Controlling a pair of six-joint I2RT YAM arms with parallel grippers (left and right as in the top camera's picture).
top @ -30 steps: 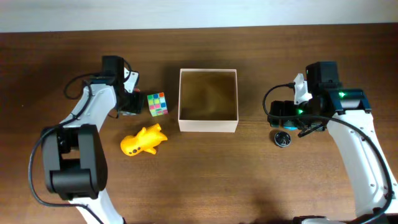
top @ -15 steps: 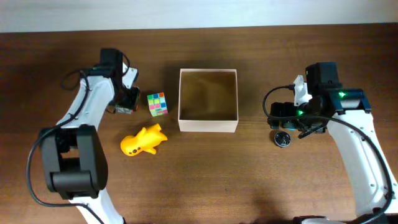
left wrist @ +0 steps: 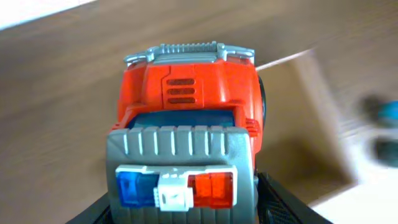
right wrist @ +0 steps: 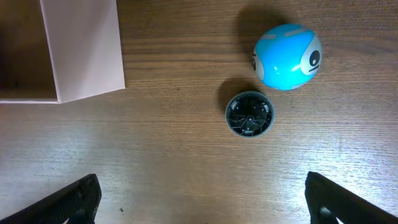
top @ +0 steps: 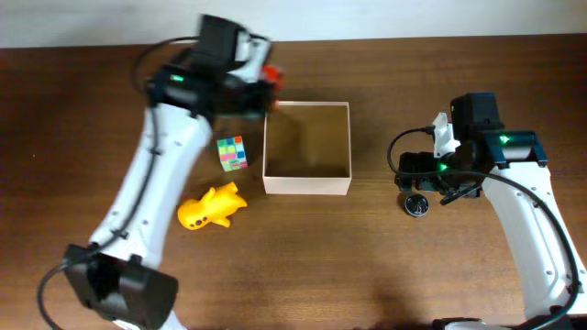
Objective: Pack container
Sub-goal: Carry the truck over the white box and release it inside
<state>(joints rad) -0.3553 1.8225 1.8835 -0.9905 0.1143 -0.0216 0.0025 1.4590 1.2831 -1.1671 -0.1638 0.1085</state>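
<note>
1. My left gripper [top: 251, 88] is clamped on a toy truck [left wrist: 186, 124]. Overhead, only a sliver of its orange-red body shows past my wrist. My left wrist camera shows all of it: grey grille, blue and red light bar, and my fingers [left wrist: 277, 200] at its sides.
2. In that wrist view the truck's long axis runs up the frame, with the ribbed grey bumper farthest from me. It hangs over bare wood just off the container's far-left corner.
3. The container [top: 306, 184] sits midway between the table's left and right edges, nearer the far edge. Its walls are square to the edges and its open top faces up. Only its tan cardboard floor shows inside.
4. My right gripper [right wrist: 200, 182] hangs with fingers wide apart, holding nothing, to the right of the container.
5. My right wrist camera shows a blue ball [right wrist: 287, 56] just beside a dark round cap [right wrist: 249, 114]. Overhead my arm hides the ball.
6. Left of the container lie a puzzle cube [top: 232, 153] and a yellow toy [top: 211, 207].
</note>
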